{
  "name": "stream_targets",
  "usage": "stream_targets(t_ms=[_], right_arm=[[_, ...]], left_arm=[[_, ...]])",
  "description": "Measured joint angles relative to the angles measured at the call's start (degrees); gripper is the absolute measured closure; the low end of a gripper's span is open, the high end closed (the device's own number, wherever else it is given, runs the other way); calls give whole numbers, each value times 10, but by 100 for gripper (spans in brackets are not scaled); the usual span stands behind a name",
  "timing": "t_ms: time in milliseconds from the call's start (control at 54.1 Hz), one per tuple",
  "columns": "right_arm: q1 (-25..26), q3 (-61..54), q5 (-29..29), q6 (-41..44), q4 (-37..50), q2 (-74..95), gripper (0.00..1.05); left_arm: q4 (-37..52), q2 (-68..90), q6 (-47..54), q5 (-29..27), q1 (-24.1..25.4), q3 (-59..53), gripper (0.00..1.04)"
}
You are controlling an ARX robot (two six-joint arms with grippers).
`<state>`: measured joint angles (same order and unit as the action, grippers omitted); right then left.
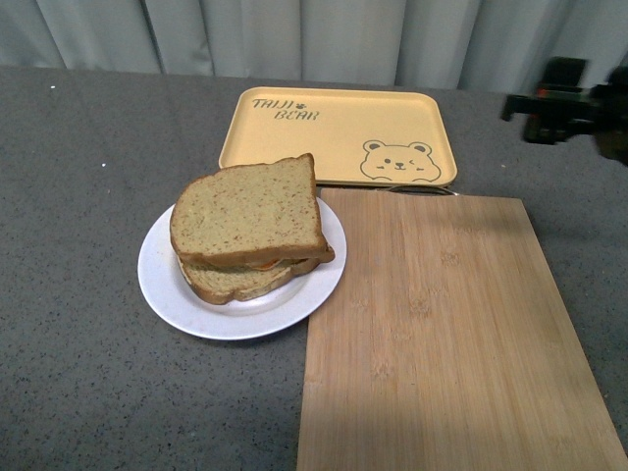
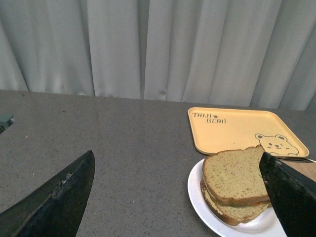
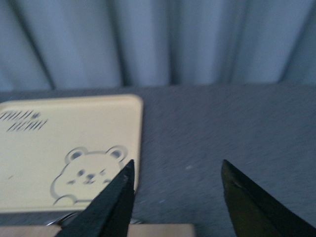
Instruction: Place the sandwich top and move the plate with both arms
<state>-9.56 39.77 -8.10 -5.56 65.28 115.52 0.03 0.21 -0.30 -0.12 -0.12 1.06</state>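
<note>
Left gripper point(image 2: 176, 154), right gripper point(image 3: 177, 162) spread, empty; sandwich top point(image 1: 247, 211) flat atop lower slice point(image 1: 231, 285) on plate point(image 1: 165, 285), long axis left-right.

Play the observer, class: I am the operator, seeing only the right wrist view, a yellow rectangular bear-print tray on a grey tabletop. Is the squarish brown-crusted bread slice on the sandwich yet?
Observer: Yes. The squarish brown-crusted top slice lies on the lower slice, on the round white plate.
Operator: Where is that plate?
Observer: Nearer the robot than the yellow tray, its rim overlapping the left edge of the rectangular wooden cutting board.
Operator: And the left gripper?
Observer: The left gripper is open, holding nothing.
</note>
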Motion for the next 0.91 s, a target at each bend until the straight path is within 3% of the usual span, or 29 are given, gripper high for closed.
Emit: stream_targets(t_ms=[92,296,592,703,906], right_arm=[[12,-71,-5,31,102,-54,71],[30,-173,15,50,116,-157,103],[57,-301,42,54,63,-330,104],[83,-325,78,54,33,-384,104],[94,-350,78,54,-87,-532,104]], left_arm=[[0,0,0,0,0,0,7],[0,0,0,1,0,0,7],[0,0,0,1,0,0,7],[0,0,0,1,0,0,7],[0,0,0,1,0,0,7]])
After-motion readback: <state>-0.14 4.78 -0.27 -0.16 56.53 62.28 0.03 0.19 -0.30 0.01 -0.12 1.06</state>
